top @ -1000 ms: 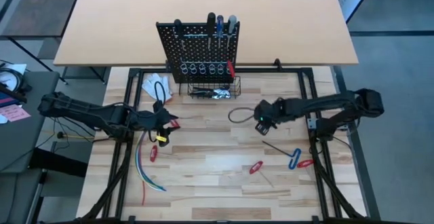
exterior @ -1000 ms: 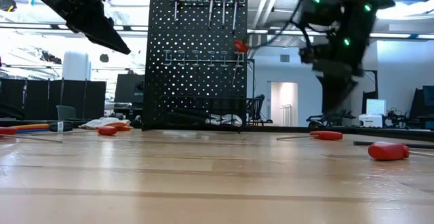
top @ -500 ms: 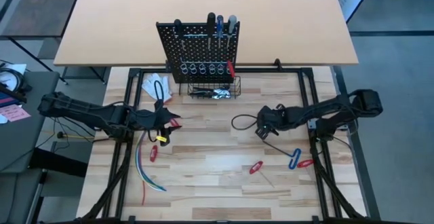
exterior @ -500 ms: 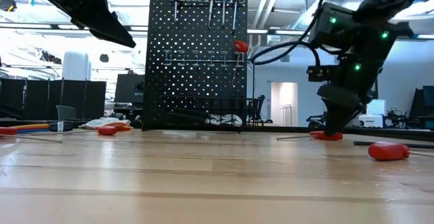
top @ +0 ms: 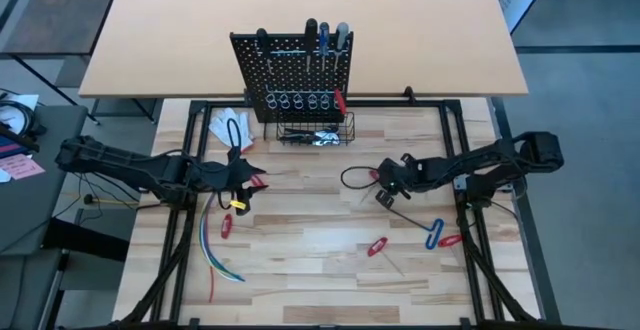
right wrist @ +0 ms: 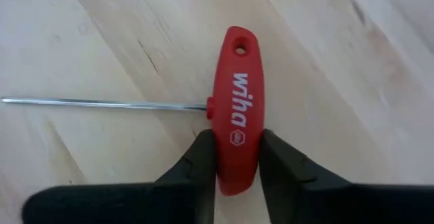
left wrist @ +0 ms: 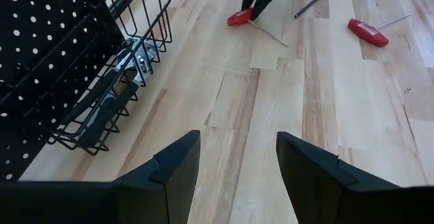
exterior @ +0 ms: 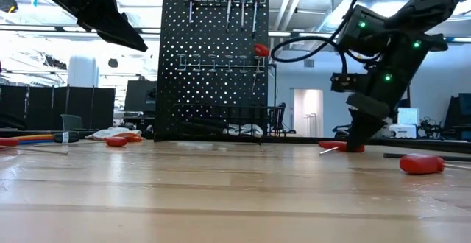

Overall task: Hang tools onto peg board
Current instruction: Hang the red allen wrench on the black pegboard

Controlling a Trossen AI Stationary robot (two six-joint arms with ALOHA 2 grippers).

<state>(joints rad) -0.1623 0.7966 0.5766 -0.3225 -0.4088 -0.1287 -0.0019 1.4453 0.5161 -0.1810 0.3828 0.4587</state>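
Observation:
A red T-handled hex key (right wrist: 234,115) lies on the wooden table right of centre, also seen in the high view (top: 375,175) and the low view (exterior: 331,146). My right gripper (right wrist: 236,157) is down on it and shut on its handle. My left gripper (left wrist: 237,166) hangs open and empty above the table's left part (top: 243,180). It faces across the table toward my right gripper. The black peg board (top: 295,70) stands upright at the table's far edge, with several tools hanging in it. My right gripper pinches the red handle's two long sides (right wrist: 237,173) between its two fingers, near the end away from the hanging hole. The fingers (exterior: 357,136) slant down from above and from the table's right. The key lies flat on the table, its thin shaft (right wrist: 102,103) pointing sideways.
A blue T-handled key (top: 434,235) and two red-handled tools (top: 377,247) (top: 450,240) lie nearer the front right. At the left lie a red tool (top: 226,224), coloured wires (top: 215,255) and a white glove (top: 225,128). A black cable loop (top: 352,178) lies beside my right gripper.
My right gripper has come down onto the table and tipped steeper. Its fingers have shut on the red hex key's handle, which has shifted a little toward the table's left.

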